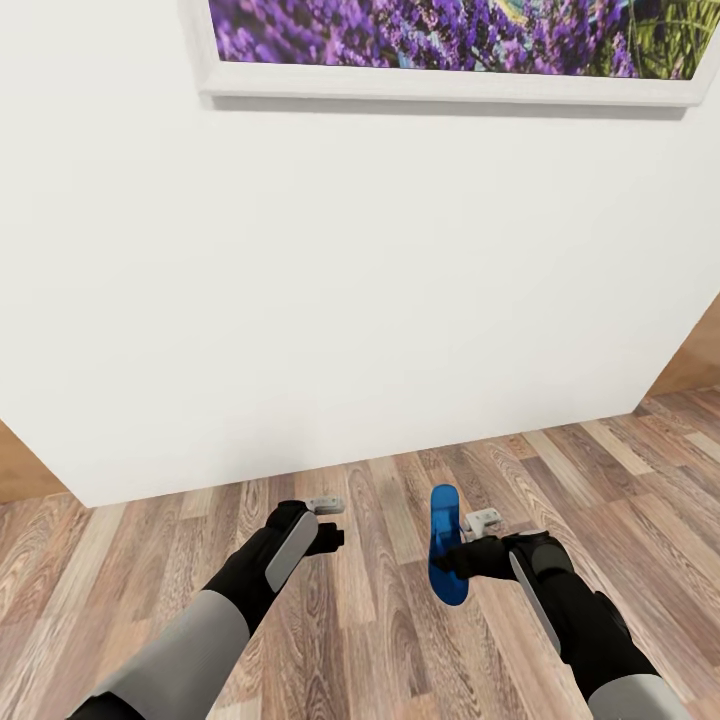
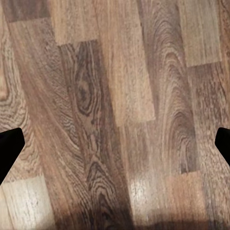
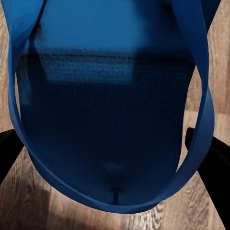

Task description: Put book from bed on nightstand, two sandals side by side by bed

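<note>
- A blue sandal (image 1: 446,545) is carried in the right hand (image 1: 468,545), held on edge above the plank floor (image 1: 400,640), in front of a white wall (image 1: 350,300).
- In the right wrist view the sandal (image 3: 105,110) has a thin flat sole with a narrow thong strap (image 3: 201,96) looping round it; it looks light and somewhat bendy.
- The right hand is holding the sandal across its width. Gripping the sole seems safer than the strap, which would let it swing.
- The left hand (image 1: 325,525) is spread and empty, its dark fingertips (image 2: 9,148) wide apart over bare floor (image 2: 115,96).
</note>
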Robot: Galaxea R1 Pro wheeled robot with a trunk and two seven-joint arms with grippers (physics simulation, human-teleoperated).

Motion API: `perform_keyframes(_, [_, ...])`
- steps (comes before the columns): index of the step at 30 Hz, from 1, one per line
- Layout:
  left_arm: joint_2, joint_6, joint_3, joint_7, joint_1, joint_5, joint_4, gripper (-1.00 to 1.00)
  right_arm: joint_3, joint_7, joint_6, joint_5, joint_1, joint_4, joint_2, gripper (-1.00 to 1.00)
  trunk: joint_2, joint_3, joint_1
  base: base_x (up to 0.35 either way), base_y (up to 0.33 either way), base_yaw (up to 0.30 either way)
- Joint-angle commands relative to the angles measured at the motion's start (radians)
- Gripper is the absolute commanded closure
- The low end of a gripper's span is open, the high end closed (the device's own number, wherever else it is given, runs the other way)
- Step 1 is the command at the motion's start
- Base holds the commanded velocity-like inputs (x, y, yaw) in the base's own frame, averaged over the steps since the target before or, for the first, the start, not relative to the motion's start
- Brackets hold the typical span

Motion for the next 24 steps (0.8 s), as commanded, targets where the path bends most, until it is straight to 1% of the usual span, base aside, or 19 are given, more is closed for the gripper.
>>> perform_keyframes(1, [0.000,0.001,-0.003,0.010,-0.001,0.011,-0.001,-1.00,0.001,0.006,0.003,0.007,-0.001,-0.001,-0.001,1.00,0.000,-0.001,0.000,0.000,0.000,0.000])
perform_keyframes(23, [0.000,0.001,-0.003,0.010,0.000,0.011,-0.001,-1.00,0.001,0.006,0.003,0.007,-0.001,-0.001,-0.001,1.00,0.000,-0.001,0.000,0.000,0.000,0.000])
perform_keyframes(24, [0.006,0.002,-0.009,0.008,0.005,0.010,-0.002,-1.00,0.002,0.005,0.003,0.007,0.004,-0.001,0.000,1.00,0.000,-0.001,0.000,0.000,0.000,0.000])
